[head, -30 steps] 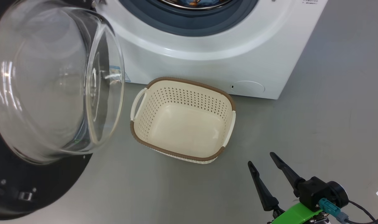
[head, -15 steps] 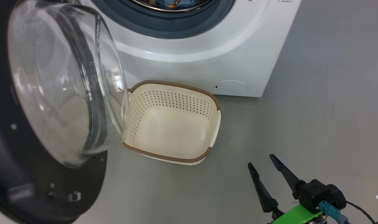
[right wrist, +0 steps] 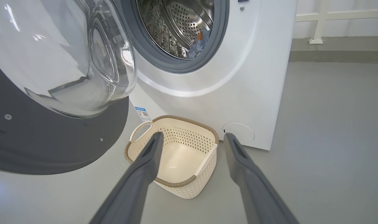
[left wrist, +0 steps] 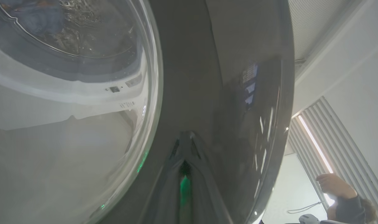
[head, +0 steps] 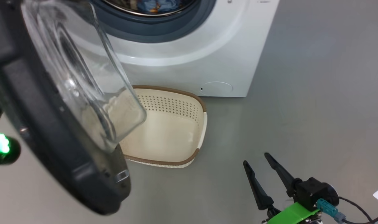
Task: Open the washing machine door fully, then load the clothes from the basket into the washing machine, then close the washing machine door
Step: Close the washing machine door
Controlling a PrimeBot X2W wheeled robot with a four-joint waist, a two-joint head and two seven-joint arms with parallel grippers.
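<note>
On the grey floor (head: 301, 109), head view: washing machine (head: 189, 62) at 12 o'clock, white front, grey-blue gasket (head: 151, 29) round its mouth, round cap (head: 217, 88) low at its 5 o'clock corner; washing machine door (head: 67, 174) at 9 o'clock, standing part-open at an angle, its glass bowl (head: 83, 77) hanging above the near-left side of the basket (head: 173, 162); basket at centre, just before the machine, nothing in it in the right wrist view.

Clothes (right wrist: 198, 43): a blue piece with an orange print, inside the steel drum (right wrist: 182, 18), low and close to the gasket at about 4 o'clock of the mouth.

Left gripper (left wrist: 185, 137): jaws pressed together, holding nothing, tips at the door's glossy black rim; actual contact cannot be told.

Right gripper (head: 256, 158): at 5 o'clock, jaws spread wide, nothing between them, well apart from the basket.

Step judged: loading done, door to be closed.

Hazards: closed tips may skid off the slick rim, leaving the door short of its latch; the garment beside the gasket may be pinched in the seal; the door's lower edge may clip the basket handle.
</note>
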